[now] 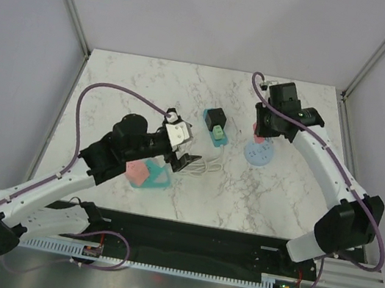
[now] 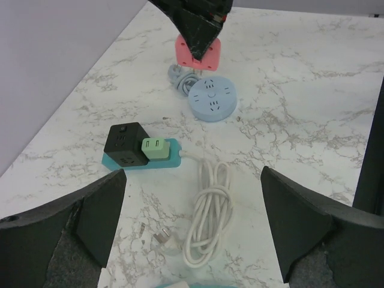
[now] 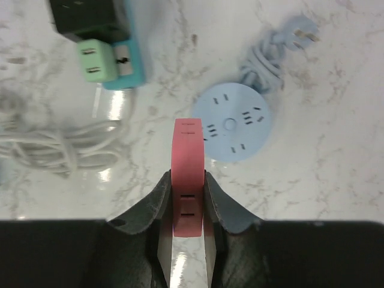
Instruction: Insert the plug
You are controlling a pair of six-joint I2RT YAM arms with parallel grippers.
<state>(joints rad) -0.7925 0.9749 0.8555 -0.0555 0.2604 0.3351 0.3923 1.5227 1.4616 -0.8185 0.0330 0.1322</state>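
A white cable coil (image 2: 207,210) with its white plug (image 2: 162,239) lies on the marble right below my left gripper (image 2: 192,192), which is open and empty; the same shows in the top view (image 1: 188,161). My right gripper (image 3: 188,192) is shut on a flat pink socket block (image 3: 188,168), held edge-up above the table beside a round blue power strip (image 3: 233,128). From above, the right gripper (image 1: 260,130) hangs over the far edge of that blue strip (image 1: 259,153). A black socket cube (image 2: 125,144) with a green adapter (image 2: 155,148) sits on a teal base (image 2: 135,162).
The blue strip's bundled cable and plug (image 3: 282,48) lie beyond it. A pink cube (image 1: 135,173) and a teal frame (image 1: 157,178) sit under the left arm. The black cube set (image 1: 216,124) stands mid-table. Grey cage posts edge the table.
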